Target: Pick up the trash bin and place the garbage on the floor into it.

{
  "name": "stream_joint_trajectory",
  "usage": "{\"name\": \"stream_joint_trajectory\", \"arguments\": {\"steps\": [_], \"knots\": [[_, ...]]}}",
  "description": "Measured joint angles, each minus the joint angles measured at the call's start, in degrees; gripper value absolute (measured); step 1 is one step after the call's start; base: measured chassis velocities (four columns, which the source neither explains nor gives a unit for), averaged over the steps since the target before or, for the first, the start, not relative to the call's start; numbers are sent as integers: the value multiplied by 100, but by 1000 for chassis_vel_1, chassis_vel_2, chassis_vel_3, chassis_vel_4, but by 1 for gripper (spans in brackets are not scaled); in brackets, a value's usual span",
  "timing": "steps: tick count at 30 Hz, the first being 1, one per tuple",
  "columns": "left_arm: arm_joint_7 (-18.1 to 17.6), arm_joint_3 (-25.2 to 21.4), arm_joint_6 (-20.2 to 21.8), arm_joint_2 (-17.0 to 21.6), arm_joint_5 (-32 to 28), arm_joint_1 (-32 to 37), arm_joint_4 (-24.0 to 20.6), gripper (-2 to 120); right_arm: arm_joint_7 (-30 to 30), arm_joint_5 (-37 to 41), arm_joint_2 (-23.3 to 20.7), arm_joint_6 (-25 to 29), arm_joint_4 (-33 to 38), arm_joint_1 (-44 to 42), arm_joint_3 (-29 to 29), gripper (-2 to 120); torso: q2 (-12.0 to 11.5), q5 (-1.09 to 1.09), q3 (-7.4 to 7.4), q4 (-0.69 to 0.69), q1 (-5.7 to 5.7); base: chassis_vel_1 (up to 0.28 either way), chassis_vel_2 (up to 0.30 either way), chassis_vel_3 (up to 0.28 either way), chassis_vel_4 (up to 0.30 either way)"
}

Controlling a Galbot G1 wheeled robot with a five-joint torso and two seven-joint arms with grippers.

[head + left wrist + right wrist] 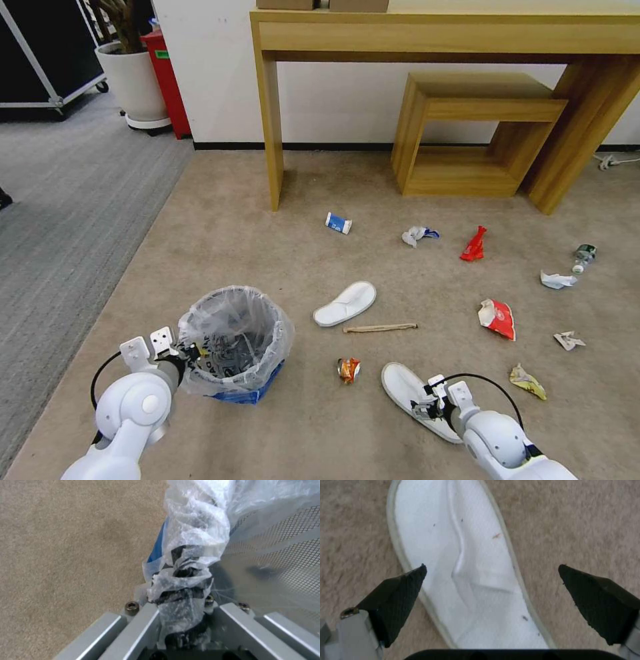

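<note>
Trash bin [235, 347] rim pinched by left hand [189, 352], right hand [491, 580] spread wide over slipper [466, 562]

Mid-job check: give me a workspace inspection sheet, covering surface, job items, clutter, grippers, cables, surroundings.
Surface: beige carpet, grey carpet beside it.
Job's things: trash bin upright; near slipper, far slipper, wooden stick, crushed can, red wrappers on floor.
Clutter: paper cup, plastic bottle, crumpled papers, yellow wrapper on floor.
Grippers: left gripper shut on trash bin rim; right gripper open over near slipper.
Cables: black cable at right wrist.
Surroundings: wooden table, plant pot.
</note>
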Motion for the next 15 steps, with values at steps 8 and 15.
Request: {"name": "stream_joint_trajectory", "arguments": {"steps": [8, 15], "knots": [[10, 4, -22, -17, 27, 33, -19, 0, 29, -15, 101, 217, -277, 207, -213, 100, 0, 1, 0, 0, 0, 0, 0, 0, 0], [14, 3, -38, -3, 27, 23, -22, 0, 58, -18, 172, 380, -469, 317, -394, 88, 0, 1, 0, 0, 0, 0, 0, 0, 0]]}}
